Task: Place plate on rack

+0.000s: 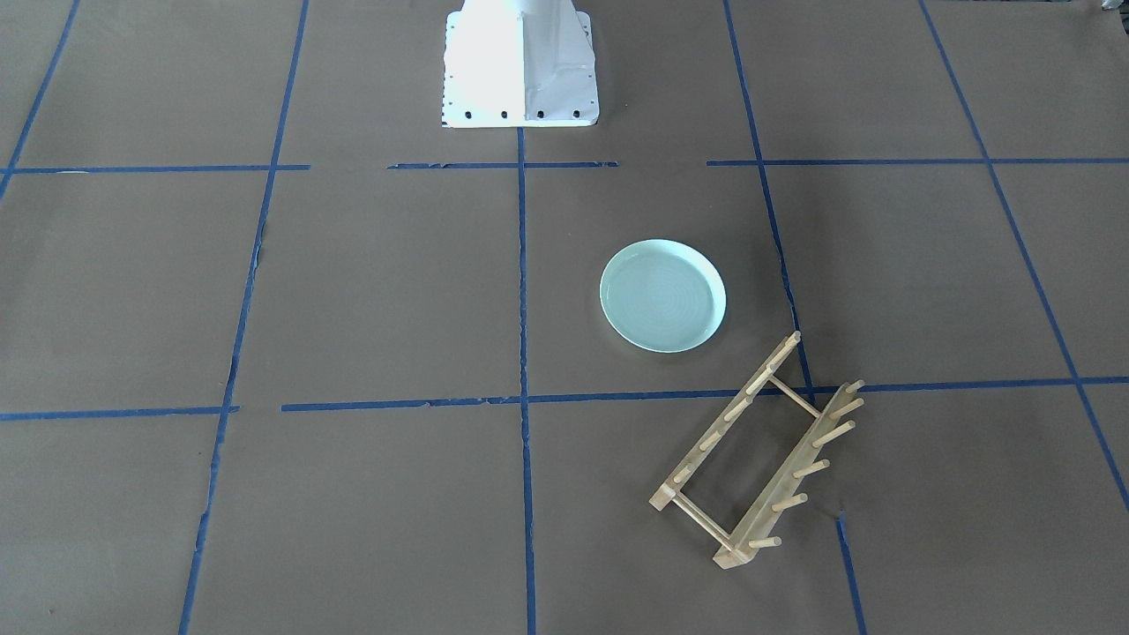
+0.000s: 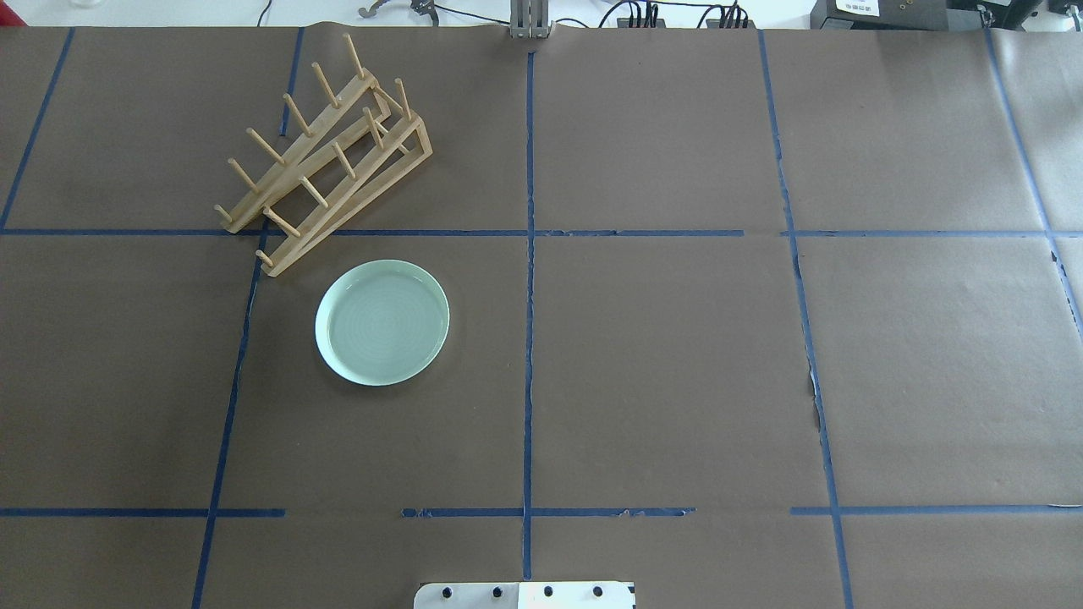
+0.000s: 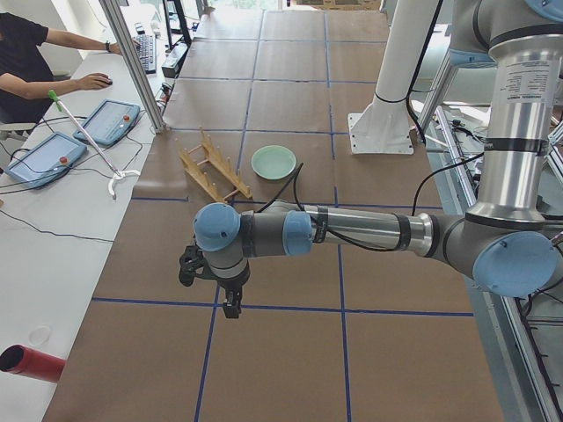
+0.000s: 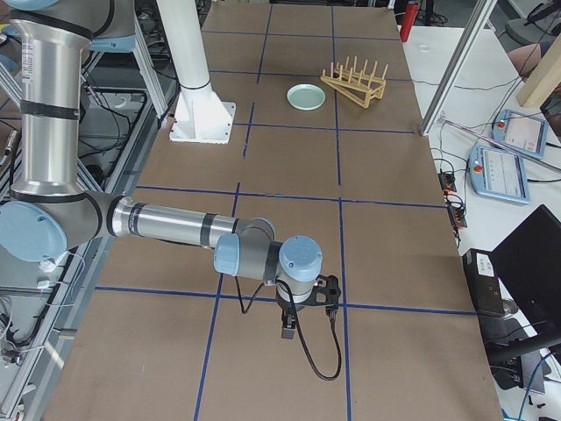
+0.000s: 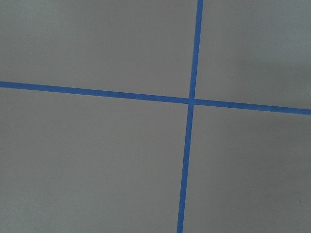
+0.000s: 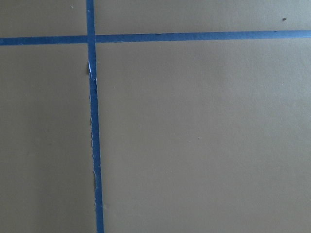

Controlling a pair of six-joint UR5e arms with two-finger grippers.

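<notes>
The pale mint-green plate lies flat on the brown paper, also in the front view and both side views. The light wooden rack stands just beyond it, empty, at an angle to the tape grid. My left gripper shows only in the exterior left view and points down, far from the plate. My right gripper shows only in the exterior right view, at the opposite end of the table. I cannot tell whether either is open or shut. Both wrist views show only paper and tape.
Blue tape lines divide the brown paper into squares. The white robot pedestal stands at the robot's side of the table. A side table with tablets, an operator and a red cylinder borders the far edge.
</notes>
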